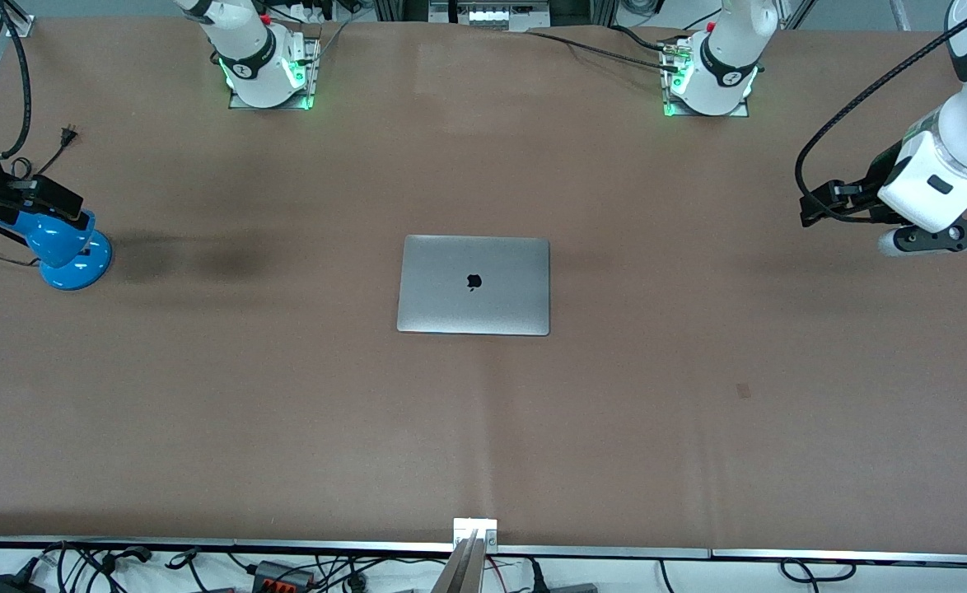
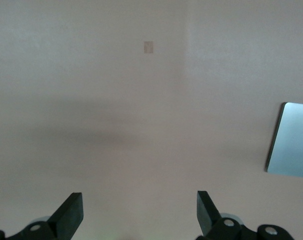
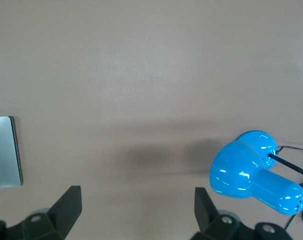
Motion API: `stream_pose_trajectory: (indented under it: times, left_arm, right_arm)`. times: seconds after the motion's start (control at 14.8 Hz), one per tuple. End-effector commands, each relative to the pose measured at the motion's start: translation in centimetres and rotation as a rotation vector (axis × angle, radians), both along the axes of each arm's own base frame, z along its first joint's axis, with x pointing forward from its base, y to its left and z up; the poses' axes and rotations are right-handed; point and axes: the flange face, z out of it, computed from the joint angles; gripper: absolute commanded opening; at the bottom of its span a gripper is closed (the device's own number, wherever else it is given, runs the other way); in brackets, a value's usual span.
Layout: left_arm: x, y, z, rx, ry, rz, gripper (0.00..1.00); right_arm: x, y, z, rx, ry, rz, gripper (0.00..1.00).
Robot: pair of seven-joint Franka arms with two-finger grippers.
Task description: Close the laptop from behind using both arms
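Laptop (image 1: 474, 285) lying shut and flat near the middle of the brown tabletop (image 1: 698, 428), its silver lid facing up with the black apple logo (image 1: 474, 282) showing. Both arms are waiting well apart from it. The left gripper (image 2: 139, 212) is hanging over the table at the left arm's end, fingers (image 2: 71, 212) spread wide and holding nothing. The right gripper (image 3: 137, 210) is hanging over the table at the right arm's end, fingers (image 3: 69, 207) likewise released, just above a blue desk lamp (image 1: 63, 247) that is standing on the table there.
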Motion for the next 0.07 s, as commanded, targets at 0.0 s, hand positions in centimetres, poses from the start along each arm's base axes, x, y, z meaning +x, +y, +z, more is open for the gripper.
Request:
stream_pose_trajectory:
  times: [0.0]
  left_arm:
    - [-0.51,0.09,0.21,-0.012,-0.001,0.03,1.0]
  right_arm:
    - [-0.67,0.12,0.43,0.003,0.003,0.015,1.0]
